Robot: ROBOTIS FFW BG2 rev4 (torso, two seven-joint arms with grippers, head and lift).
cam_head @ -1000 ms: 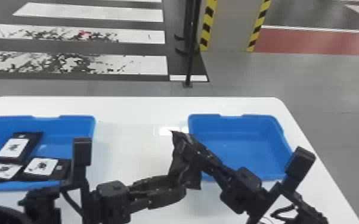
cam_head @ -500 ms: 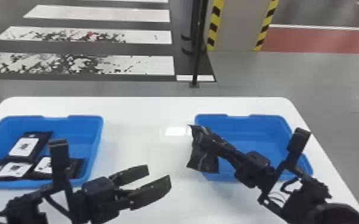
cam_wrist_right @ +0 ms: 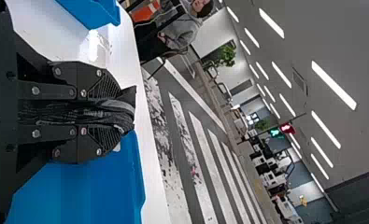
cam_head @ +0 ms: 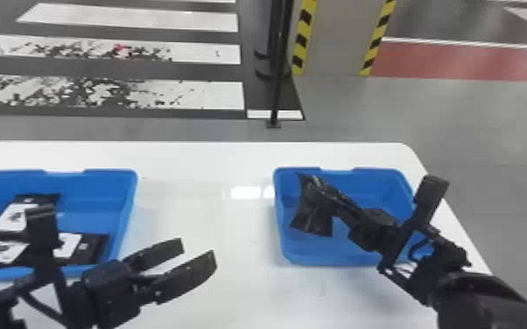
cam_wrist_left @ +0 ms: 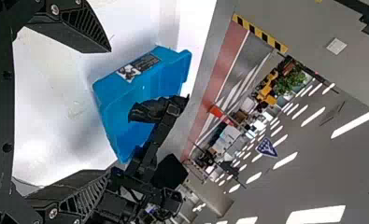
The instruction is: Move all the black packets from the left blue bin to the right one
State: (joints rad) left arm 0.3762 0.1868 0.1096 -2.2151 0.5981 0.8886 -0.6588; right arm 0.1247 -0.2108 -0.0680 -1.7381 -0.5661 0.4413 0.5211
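Below, white table on grey floor.

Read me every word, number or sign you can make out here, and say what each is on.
No words or numbers can be read.
White labels on the black packets in the left blue bin: too small to read.
Label on the right blue bin: too small to read.
Blue sign in the room behind: too small to read.
Red light, green light: no words legible.

Your head view looks forward and down, left wrist view faces the right blue bin, apparently shared by all three, right wrist view nearest.
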